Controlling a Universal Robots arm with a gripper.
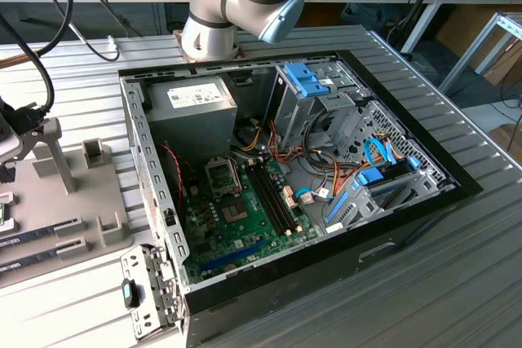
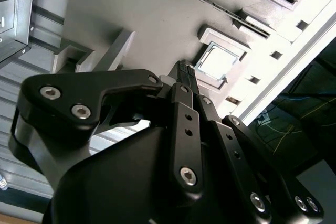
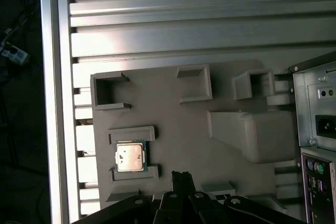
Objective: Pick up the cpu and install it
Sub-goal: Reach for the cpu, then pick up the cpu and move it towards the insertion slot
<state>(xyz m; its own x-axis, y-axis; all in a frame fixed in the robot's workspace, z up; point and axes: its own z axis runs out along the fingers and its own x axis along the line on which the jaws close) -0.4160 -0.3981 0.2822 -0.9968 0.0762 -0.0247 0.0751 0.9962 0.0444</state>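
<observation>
The task is being judged as barely begun; the cpu (image 3: pixel 130 157) is being seen lying flat, silver top upward, in its shallow nest on the grey fixture plate (image 3: pixel 178 124), so the pick-up is not yet being counted as done and the installing is being left wholly open. In the exterior view, the socket (image 1: pixel 222 174) on the green board (image 1: pixel 245 222) inside the computer case (image 1: pixel 285 291) is being shown as a dark frame with no silver top in it; the plate is being seen on the exterior view's left of the case, both being carried by the ribbed table (image 1: pixel 457 283).

The gripper (image 3: pixel 181 176) is being shown in both wrist views with its fingertips drawn together and nothing being clasped between them. The cpu is being found near those tips but apart from them, off to one side rather than beneath them; a low wall of the nest is lying between chip and tips. No contact with chip or plate is being seen, and the gripper is being judged to be hanging above the plate.
</observation>
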